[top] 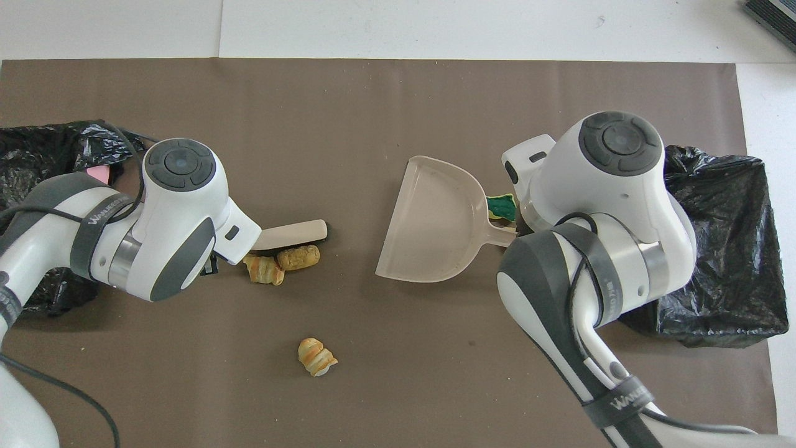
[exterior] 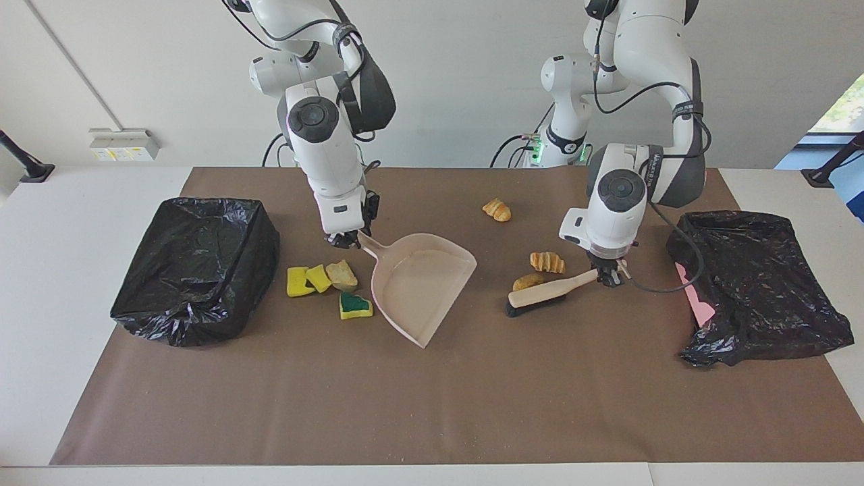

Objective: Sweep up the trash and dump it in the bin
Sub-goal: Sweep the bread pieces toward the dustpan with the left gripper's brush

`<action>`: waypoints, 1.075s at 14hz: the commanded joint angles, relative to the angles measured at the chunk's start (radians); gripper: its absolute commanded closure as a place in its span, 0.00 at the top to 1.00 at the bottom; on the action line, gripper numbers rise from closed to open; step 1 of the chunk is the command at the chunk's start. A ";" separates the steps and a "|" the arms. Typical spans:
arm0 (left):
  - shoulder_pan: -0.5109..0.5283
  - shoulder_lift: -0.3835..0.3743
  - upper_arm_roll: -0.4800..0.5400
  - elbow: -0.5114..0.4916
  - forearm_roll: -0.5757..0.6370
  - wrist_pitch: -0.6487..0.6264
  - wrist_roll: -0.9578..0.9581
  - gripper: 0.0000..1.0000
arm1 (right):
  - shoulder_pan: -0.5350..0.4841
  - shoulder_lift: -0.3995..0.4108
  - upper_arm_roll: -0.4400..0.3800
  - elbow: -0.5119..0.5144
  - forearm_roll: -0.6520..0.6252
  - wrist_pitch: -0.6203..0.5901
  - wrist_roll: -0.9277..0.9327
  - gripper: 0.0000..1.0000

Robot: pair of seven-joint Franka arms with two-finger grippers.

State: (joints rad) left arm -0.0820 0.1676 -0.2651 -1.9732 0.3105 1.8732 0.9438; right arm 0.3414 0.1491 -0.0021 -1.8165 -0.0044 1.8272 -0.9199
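Note:
My right gripper (exterior: pixel 343 237) is shut on the handle of the pale pink dustpan (exterior: pixel 418 283) (top: pixel 435 230), whose mouth faces the left arm's end. My left gripper (exterior: pixel 609 277) is shut on the handle of the cream brush (exterior: pixel 547 291) (top: pixel 292 233), bristles down on the mat. A brown pastry (exterior: pixel 528 281) (top: pixel 298 257) lies against the brush's robot side and touches a croissant (exterior: pixel 547 262) (top: pixel 264 269). Another croissant (exterior: pixel 497 210) (top: pixel 317 356) lies nearer to the robots. Yellow sponge chunks (exterior: pixel 297 281), a bread chunk (exterior: pixel 342 274) and a green sponge (exterior: pixel 355 306) (top: pixel 502 207) lie between dustpan and bin (exterior: pixel 196 266) (top: pixel 721 249).
A crumpled black bag (exterior: pixel 756 290) (top: pixel 37 149) with a pink item (exterior: pixel 695 297) on it lies at the left arm's end. The brown mat (exterior: pixel 432 405) covers the table, with bare mat farther from the robots than the dustpan.

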 commanded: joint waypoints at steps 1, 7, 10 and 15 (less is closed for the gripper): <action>-0.042 -0.121 0.014 -0.096 -0.017 -0.037 -0.005 0.00 | 0.031 -0.082 0.007 -0.164 -0.067 0.098 -0.086 0.00; -0.027 -0.276 0.017 -0.133 -0.059 -0.179 -0.462 0.00 | 0.083 -0.062 0.008 -0.211 -0.117 0.196 -0.056 0.00; -0.012 -0.356 0.021 -0.255 -0.060 -0.132 -0.560 0.00 | 0.091 -0.057 0.008 -0.211 -0.117 0.221 -0.050 0.00; 0.011 -0.439 0.026 -0.370 -0.163 -0.132 -0.984 0.00 | 0.123 -0.033 0.008 -0.222 -0.123 0.247 0.001 0.00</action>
State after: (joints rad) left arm -0.0818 -0.1978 -0.2367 -2.2747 0.1742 1.7093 0.0836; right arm 0.4655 0.1202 0.0019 -2.0197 -0.1008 2.0459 -0.9478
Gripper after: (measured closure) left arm 0.740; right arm 0.678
